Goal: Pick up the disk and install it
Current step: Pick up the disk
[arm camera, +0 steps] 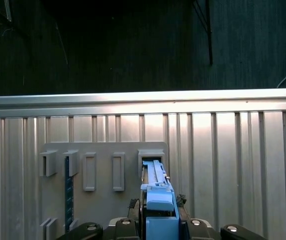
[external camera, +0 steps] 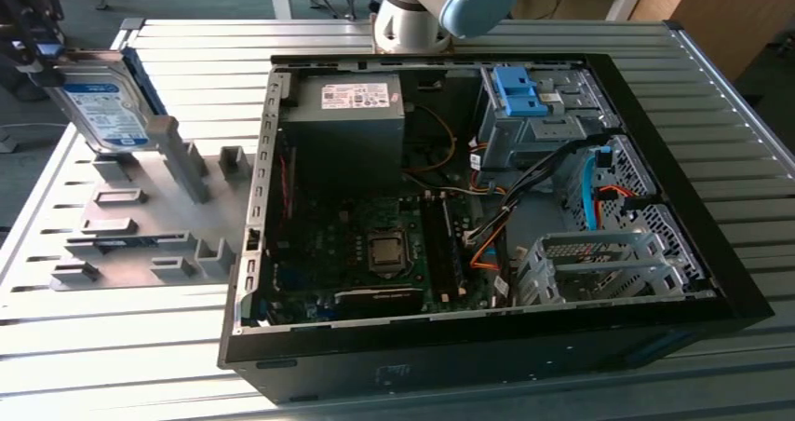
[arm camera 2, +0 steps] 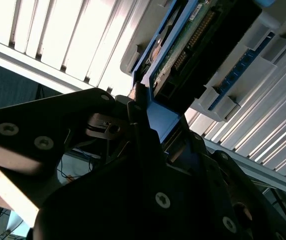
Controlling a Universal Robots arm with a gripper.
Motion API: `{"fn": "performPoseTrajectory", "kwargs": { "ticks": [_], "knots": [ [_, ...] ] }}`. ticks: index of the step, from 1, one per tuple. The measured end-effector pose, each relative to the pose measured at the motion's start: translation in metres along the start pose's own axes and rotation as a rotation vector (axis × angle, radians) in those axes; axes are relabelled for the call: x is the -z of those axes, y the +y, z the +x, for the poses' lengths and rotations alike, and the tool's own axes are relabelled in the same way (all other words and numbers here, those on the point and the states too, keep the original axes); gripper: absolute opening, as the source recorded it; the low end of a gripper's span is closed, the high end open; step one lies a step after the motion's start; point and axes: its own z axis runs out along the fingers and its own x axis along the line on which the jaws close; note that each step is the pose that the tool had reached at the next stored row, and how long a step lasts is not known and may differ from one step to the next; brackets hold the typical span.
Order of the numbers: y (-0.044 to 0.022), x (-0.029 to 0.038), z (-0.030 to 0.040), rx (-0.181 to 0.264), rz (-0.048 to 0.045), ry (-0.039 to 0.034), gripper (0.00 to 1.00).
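While the tool (arm camera: 158, 220) clamps its edge, the disk (external camera: 110, 112) stands outside the case (external camera: 497, 348).

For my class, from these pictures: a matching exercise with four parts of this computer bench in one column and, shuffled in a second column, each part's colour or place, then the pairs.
Column one
1. disk
2. power supply
3. latch piece
4. drive cage

Column two
a. bright blue, inside the case
b. grey with a white sticker, inside the case
c. gripped by the claw, outside the case
d. bare silver and empty, inside the case

Pairs: 1-c, 2-b, 3-a, 4-d
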Motion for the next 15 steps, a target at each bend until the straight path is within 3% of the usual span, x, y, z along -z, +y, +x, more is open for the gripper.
{"fn": "performPoseTrajectory", "kwargs": {
  "ticks": [15],
  "knots": [
    [0.0001, 0.0098, 0.0001, 0.0, 0.0002, 0.0, 0.36]
  ]
}}
